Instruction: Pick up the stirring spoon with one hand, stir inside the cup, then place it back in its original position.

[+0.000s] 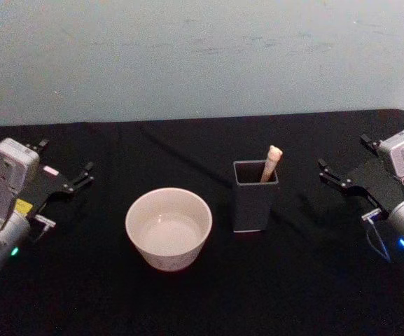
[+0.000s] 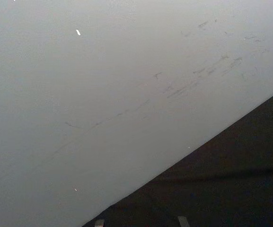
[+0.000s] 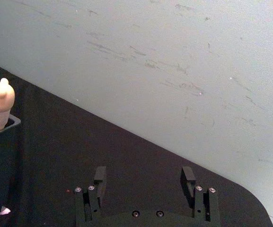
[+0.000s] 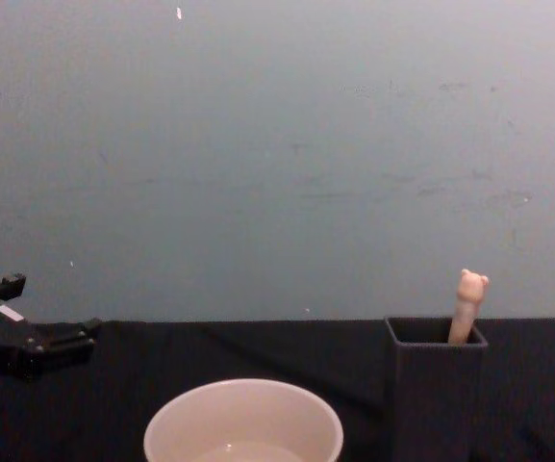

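Grippers are seen over the black table [image 1: 209,308] at both edges of the head view, the left gripper [image 1: 86,175] at middle left and the right gripper [image 1: 325,173] at middle right, each with fingers spread apart and nothing held between them. The stirring spoon [image 1: 272,162] is stood tilted in the dark grey holder [image 1: 255,203] right of centre, its bear-head knob raised above the rim. The cup [image 1: 168,228] is set below centre, near the holder's left side but apart from it.

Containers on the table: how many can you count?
2: the cream cup near the middle, and the dark square holder to its right, holding the spoon.
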Robot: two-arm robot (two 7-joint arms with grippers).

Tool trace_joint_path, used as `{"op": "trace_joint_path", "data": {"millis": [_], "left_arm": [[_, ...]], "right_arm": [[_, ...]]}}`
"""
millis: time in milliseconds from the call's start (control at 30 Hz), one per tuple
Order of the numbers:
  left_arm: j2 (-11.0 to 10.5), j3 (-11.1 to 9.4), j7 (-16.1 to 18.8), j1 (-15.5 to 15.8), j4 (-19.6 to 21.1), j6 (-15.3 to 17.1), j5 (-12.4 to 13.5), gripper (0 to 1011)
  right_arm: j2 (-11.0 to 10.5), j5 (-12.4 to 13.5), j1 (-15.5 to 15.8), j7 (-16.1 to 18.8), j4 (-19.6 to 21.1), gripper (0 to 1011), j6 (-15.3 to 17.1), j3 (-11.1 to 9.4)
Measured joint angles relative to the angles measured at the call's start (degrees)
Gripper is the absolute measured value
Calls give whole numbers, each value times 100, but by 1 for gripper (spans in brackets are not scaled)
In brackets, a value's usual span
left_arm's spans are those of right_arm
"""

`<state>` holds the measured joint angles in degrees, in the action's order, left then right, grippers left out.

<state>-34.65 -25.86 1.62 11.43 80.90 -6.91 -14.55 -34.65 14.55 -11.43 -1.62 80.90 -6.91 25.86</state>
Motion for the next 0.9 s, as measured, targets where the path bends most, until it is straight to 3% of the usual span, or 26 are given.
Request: {"op": "trace_joint_path", "data": {"millis": [900], "left_arm": [[0,0,0,0,0,0,0,1001]], "right_arm": [[0,0,0,0,0,1002,0,0]]}}
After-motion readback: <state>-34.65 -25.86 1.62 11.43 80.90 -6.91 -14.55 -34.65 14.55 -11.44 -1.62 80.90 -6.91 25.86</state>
